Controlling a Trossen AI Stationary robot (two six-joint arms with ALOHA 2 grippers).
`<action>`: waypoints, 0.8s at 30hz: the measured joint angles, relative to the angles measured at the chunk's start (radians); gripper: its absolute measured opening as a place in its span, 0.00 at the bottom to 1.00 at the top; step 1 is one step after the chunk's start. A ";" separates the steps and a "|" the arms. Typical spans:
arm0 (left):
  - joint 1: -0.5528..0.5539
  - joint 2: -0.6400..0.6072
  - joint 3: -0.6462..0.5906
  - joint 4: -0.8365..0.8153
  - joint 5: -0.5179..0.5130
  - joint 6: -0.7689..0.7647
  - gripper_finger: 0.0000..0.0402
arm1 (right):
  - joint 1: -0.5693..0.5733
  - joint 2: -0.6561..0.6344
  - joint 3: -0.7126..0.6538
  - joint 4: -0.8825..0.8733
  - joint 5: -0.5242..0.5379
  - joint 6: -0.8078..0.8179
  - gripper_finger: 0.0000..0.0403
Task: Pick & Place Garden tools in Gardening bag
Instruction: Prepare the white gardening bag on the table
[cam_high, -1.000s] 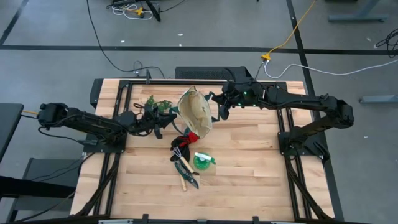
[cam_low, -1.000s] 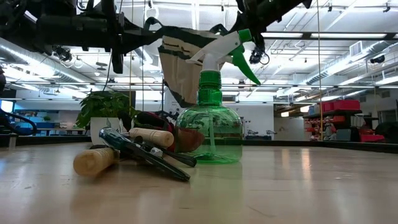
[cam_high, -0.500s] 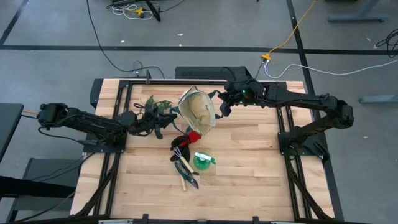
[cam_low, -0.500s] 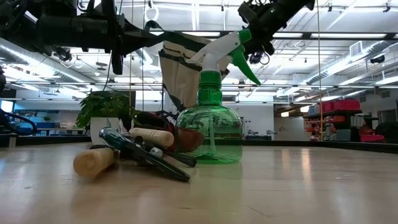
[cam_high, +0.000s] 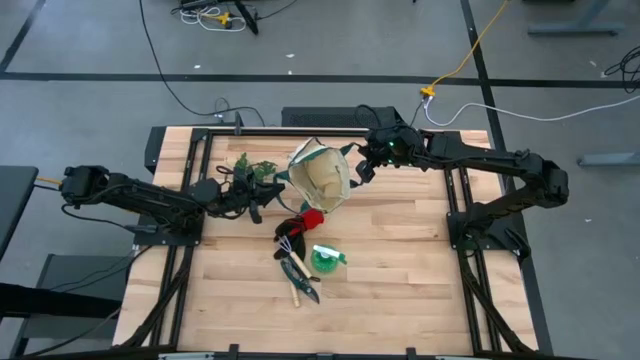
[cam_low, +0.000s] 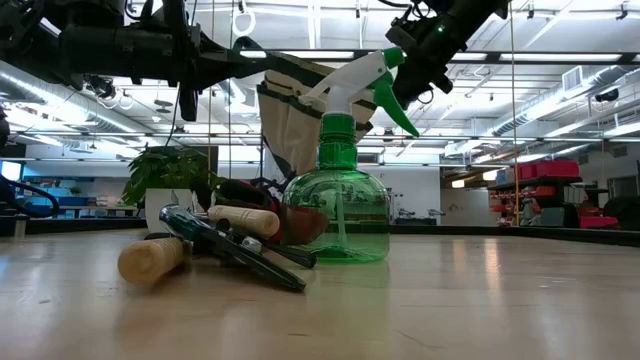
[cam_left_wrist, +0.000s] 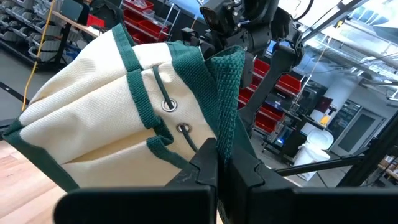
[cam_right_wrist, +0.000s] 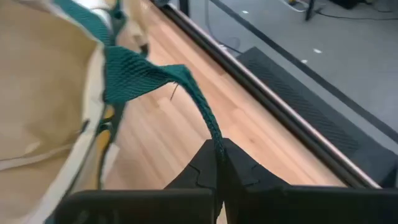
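The beige gardening bag (cam_high: 320, 178) with green trim hangs above the table between my two grippers, its mouth facing up. My left gripper (cam_high: 277, 187) is shut on it from the table's left and my right gripper (cam_high: 361, 167) from the right. Below it the garden tools lie in a heap on the wood: a red-and-black glove (cam_high: 308, 218), a small rake (cam_high: 288, 243), a green spray bottle (cam_low: 338, 215) and dark-handled shears (cam_low: 235, 250). A wooden handle (cam_low: 150, 258) rests flat beside the shears. My left gripper pinches a green loop handle (cam_left_wrist: 222, 106) of the bag between its two fingers, coming roughly level from the table's left. The bag's beige side (cam_left_wrist: 93, 118) hangs beyond the fingers, lifted clear. My right gripper pinches the other green handle strap (cam_right_wrist: 211, 130) between its fingertips, slanting down from the table's right. The strap runs in a slack curve from the fingers to the bag's rim (cam_right_wrist: 118, 74).
A leafy plant sprig (cam_high: 255, 170) sits behind my left gripper near the far edge. Dark frame rails (cam_high: 460, 210) run along the table's left and right sides. Bare wood (cam_high: 400, 280) lies near and right of the tools.
My right gripper has tipped further downward and shifted a little, keeping hold of the strap. The bag has swung with it, and from above its outline now looks shorter and rounder.
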 joint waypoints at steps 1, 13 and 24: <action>0.000 0.000 0.000 -0.002 0.000 -0.001 0.02 | -0.001 0.000 0.000 -0.007 0.008 0.000 0.00; 0.017 0.000 0.000 -0.025 0.000 -0.028 0.02 | -0.002 0.000 0.000 -0.037 0.061 0.023 0.00; 0.150 0.000 0.000 -0.095 0.003 -0.109 0.02 | -0.002 0.000 0.000 0.002 0.036 0.023 0.00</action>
